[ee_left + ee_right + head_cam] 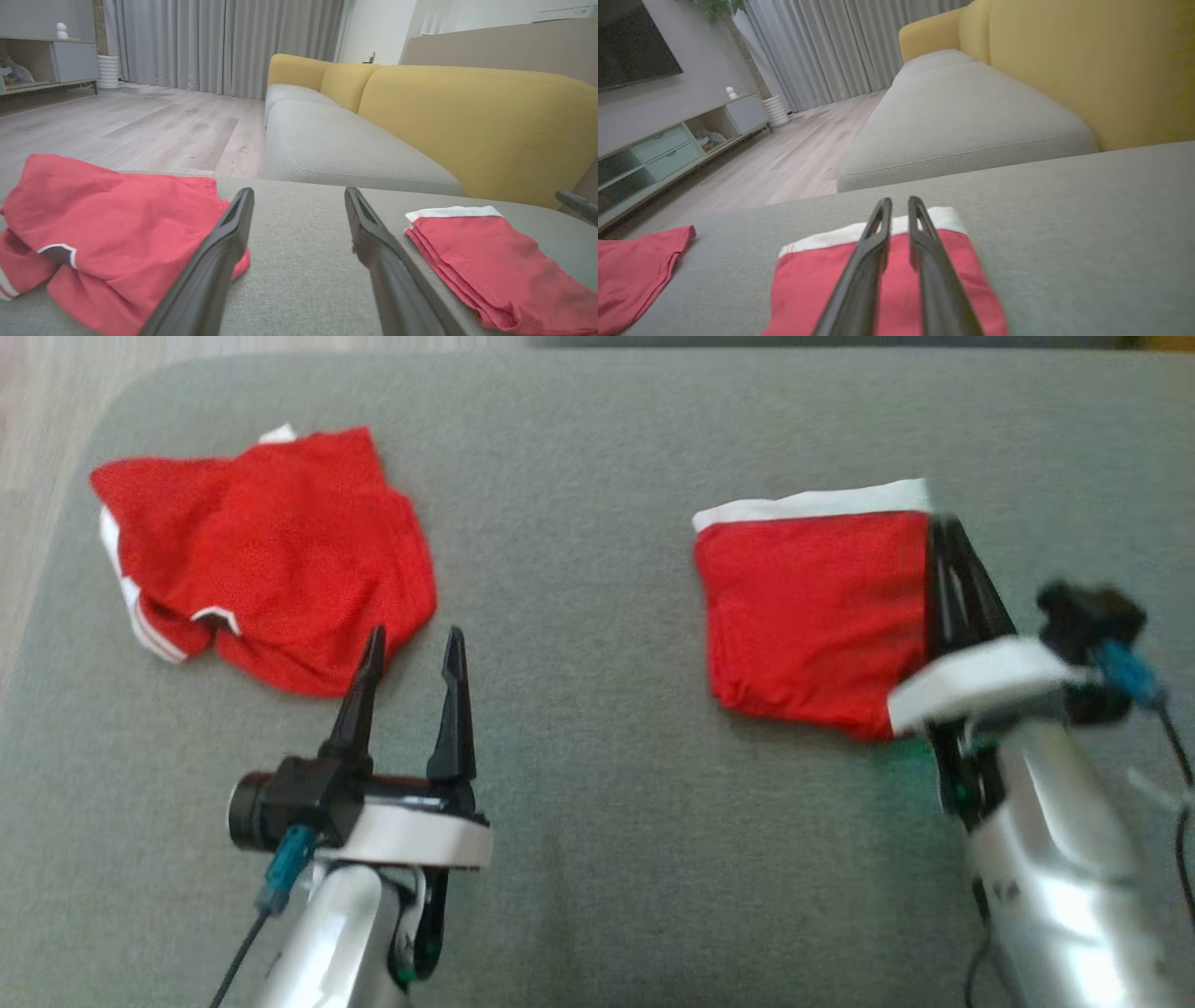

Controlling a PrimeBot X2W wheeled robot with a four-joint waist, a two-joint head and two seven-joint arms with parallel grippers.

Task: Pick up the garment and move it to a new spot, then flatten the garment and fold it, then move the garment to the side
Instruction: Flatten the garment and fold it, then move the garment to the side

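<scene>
Snag risk: right gripper, fingers barely parted, sits over the right edge of the folded red-and-white cloth garment, right side of the grey fabric cushion. Lifting off could drag a layer open. Left gripper hangs wide, empty.

This is a home living room. Ahead of the left gripper runs a sofa with grey seat cushions and a mustard-yellow back. Off to that gripper's left, a pale wood-look floor stretches to floor-length grey curtains. Beyond the right gripper, up and to its left, a low media cabinet with drawers and open shelves stands along the wall under a dark screen. A small white figurine sits on it, with a ribbed white pot and a leafy plant at its far end. Beneath the grippers lies a grey upholstered cushion.
</scene>
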